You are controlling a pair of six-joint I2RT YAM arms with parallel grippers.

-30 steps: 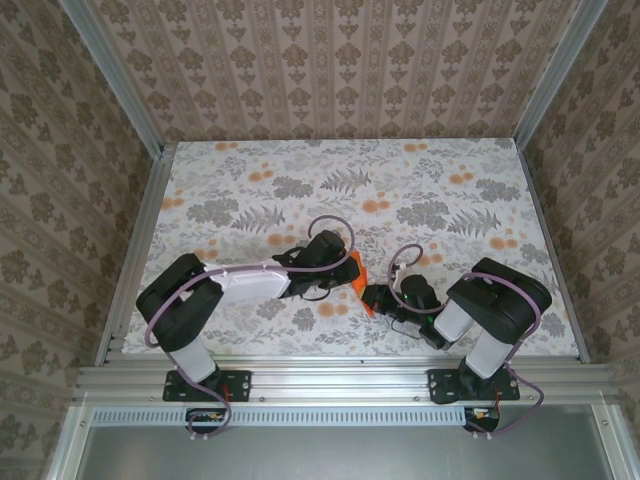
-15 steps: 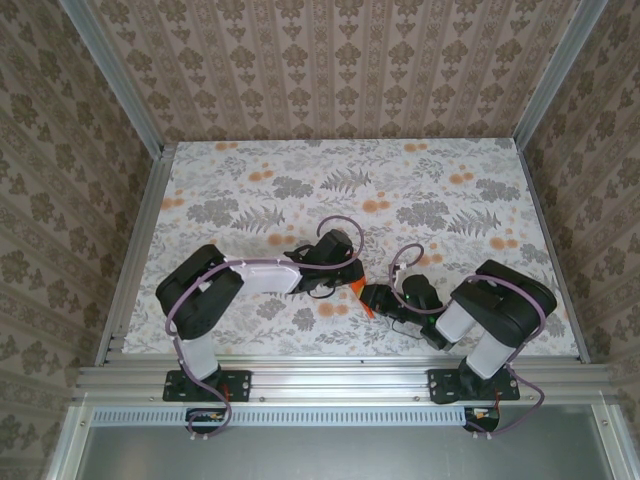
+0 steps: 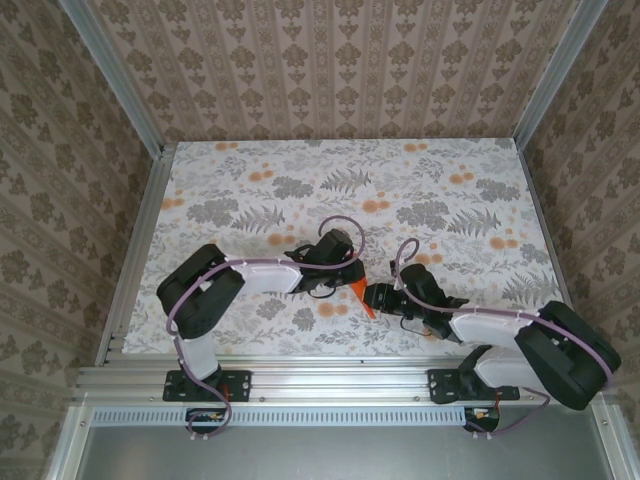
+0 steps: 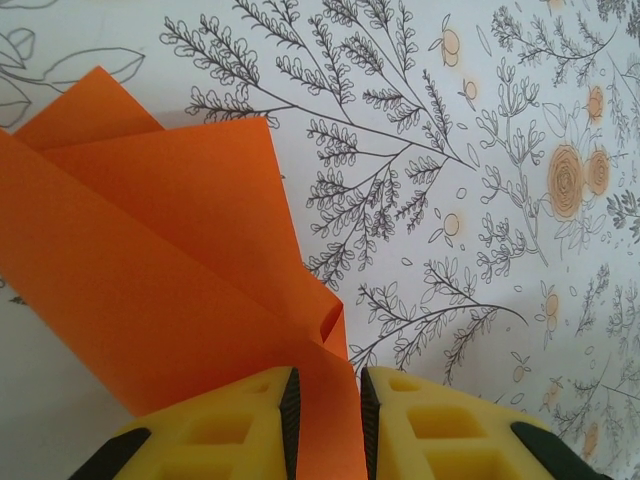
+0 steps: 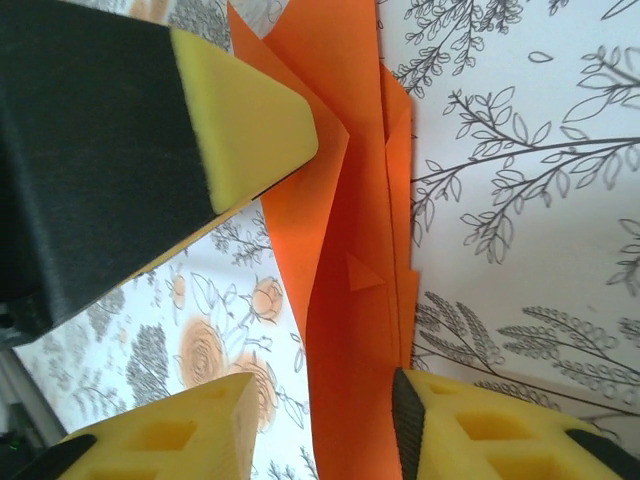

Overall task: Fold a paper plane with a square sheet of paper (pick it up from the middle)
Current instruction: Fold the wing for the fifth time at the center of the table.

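Creased orange paper under left claw's tips, near-centre of counter.

Paper [image 3: 358, 293] sits between the two claw tips above the floral counter [image 3: 300, 190], with both wrists crowding it. Left claw [image 4: 327, 385] is part open over its lower edge, the pads not squeezing the sheet. The left wrist view shows folded flaps fanning up-left. Right claw [image 5: 322, 400] stands apart, not gripping. The paper runs between its pads, close beside the right pad [image 5: 470, 430]. The right wrist view shows the left claw's yellow pad [image 5: 250, 130] at the paper's far end. From the top, a thin orange sliver.
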